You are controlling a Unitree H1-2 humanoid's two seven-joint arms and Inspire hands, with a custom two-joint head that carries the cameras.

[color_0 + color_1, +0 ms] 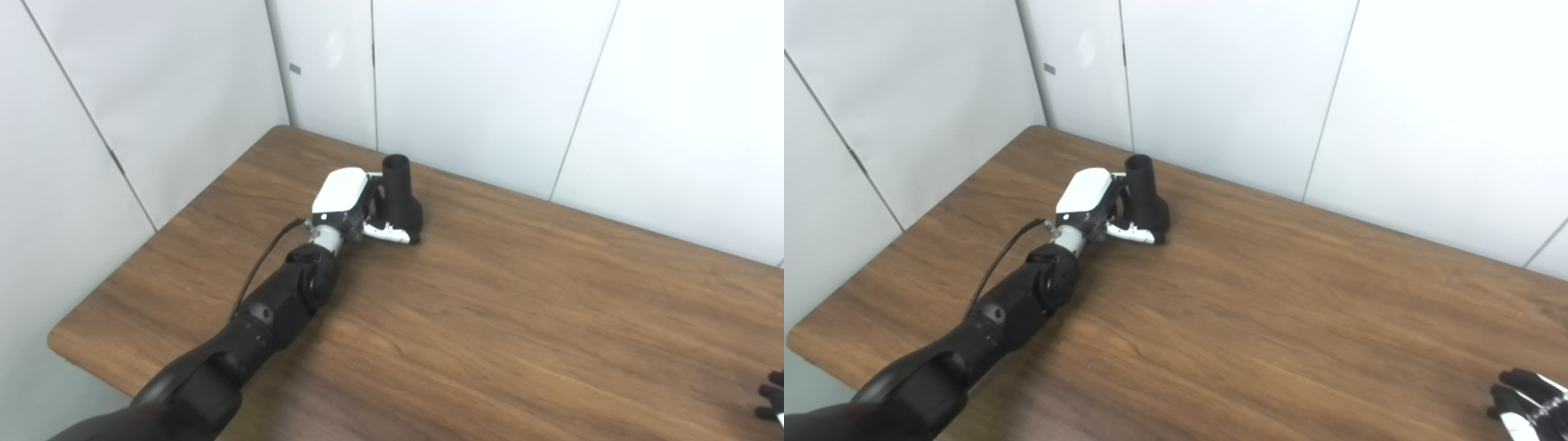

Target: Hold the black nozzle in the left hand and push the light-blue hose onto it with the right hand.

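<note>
The black nozzle (pixel 401 196) stands upright on the wooden table (pixel 520 306), narrow tube end up, near the far left corner. My left hand (pixel 358 208) is wrapped around its lower body. The thumb (pixel 392 233) lies across the front of the wide base, and the fingers reach behind the nozzle, where they are mostly hidden. My right hand (pixel 1528 401) rests at the bottom right edge of the picture. Only its spread fingertips show, and nothing is in them. No light-blue hose is in either view.
White wall panels (pixel 490 79) stand close behind the table's far edge and along its left side. The table's rounded left corner (pixel 58 340) is near my left forearm (pixel 269 318). A thin black cable (pixel 260 266) runs along that forearm.
</note>
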